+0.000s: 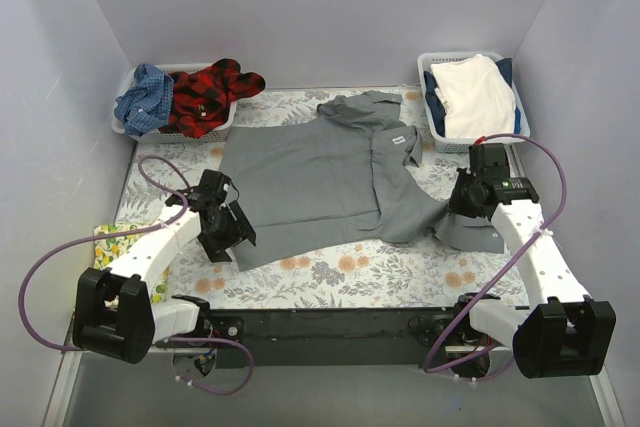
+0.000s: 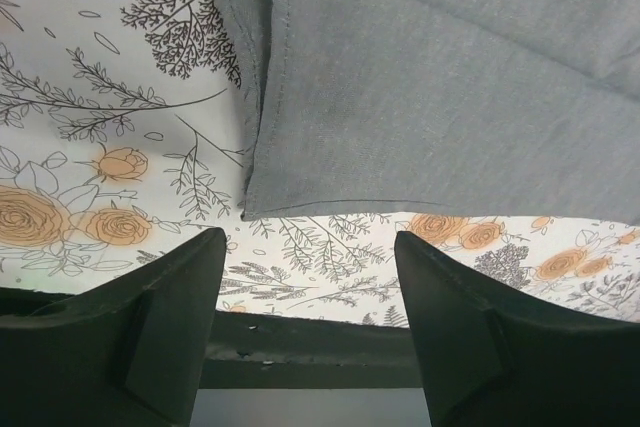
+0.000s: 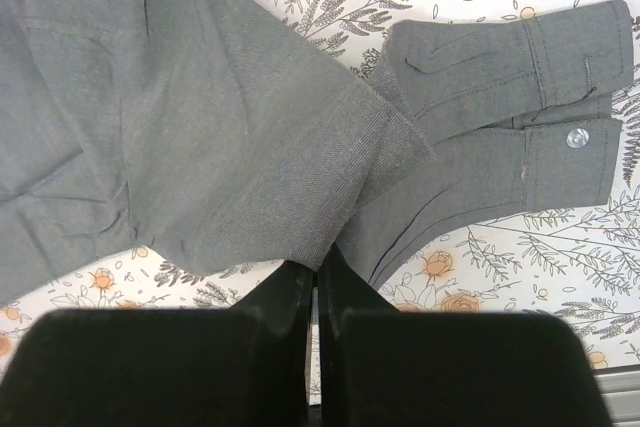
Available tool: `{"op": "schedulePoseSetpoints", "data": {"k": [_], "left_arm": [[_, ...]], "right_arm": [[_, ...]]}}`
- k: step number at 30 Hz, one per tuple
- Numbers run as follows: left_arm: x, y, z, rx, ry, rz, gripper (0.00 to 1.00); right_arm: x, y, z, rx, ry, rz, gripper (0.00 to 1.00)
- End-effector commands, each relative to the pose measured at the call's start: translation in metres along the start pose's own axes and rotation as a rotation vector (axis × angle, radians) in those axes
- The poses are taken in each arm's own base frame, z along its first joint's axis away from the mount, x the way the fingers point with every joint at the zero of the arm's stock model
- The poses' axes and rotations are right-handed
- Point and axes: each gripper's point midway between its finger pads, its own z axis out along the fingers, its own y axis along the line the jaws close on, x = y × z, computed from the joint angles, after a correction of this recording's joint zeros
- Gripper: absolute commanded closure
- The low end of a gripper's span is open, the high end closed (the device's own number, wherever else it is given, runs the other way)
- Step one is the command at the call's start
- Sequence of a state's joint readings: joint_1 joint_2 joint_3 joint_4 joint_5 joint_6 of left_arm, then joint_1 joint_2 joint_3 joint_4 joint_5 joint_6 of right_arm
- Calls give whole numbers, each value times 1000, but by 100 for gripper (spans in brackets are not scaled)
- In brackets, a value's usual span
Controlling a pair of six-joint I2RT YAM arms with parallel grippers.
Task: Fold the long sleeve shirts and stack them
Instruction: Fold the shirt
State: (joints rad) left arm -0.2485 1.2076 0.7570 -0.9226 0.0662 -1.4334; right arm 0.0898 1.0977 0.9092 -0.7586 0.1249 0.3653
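A grey long sleeve shirt [image 1: 310,177] lies spread on the fern-print cover, collar toward the right. Its lower left hem corner [image 2: 262,202] lies just ahead of my left gripper [image 2: 310,237], which stands open with only the cover between its fingers [image 1: 228,237]. My right gripper [image 3: 318,259] is shut on a fold of the grey shirt's sleeve [image 3: 330,197], at the shirt's right edge [image 1: 455,209]. The buttoned cuff [image 3: 540,77] lies flat beside it. A red-black plaid shirt [image 1: 210,92] and a blue checked shirt [image 1: 145,97] are heaped in the back left basket.
The left basket [image 1: 120,129] stands at the back left. At the back right, a second basket [image 1: 440,135] holds white cloth [image 1: 475,97]. A yellow lemon-print cloth [image 1: 105,242] lies at the left table edge. The dark front edge [image 2: 320,347] is close under my left gripper.
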Motion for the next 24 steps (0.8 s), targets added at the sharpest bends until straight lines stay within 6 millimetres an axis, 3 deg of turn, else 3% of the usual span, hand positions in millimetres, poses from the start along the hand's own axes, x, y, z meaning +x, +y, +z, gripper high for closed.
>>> {"op": "schedulePoseSetpoints", "data": {"k": [1,3,14,17,22,24], "left_arm": [[14,0,8,11,30,-47,36],[22,3,15,-7,56,-43,41],[18,8,30,-87,54,-74,55],[19,11,34,-109,63,-86,63],[27,16,40,-147,94,-96,63],[33,19,40,-161,109,-92,57]], "right_arm": [[-28,14,-11,-48,-81,14,99],[-31,14,-12,-49,-87,14,99],[-41,21,-16,-70,-102,17,99],[-43,21,-18,-70,-106,14,99],[-50,21,-20,-60,-122,8,99],[-55,22,-23,-61,-136,8,99]]}}
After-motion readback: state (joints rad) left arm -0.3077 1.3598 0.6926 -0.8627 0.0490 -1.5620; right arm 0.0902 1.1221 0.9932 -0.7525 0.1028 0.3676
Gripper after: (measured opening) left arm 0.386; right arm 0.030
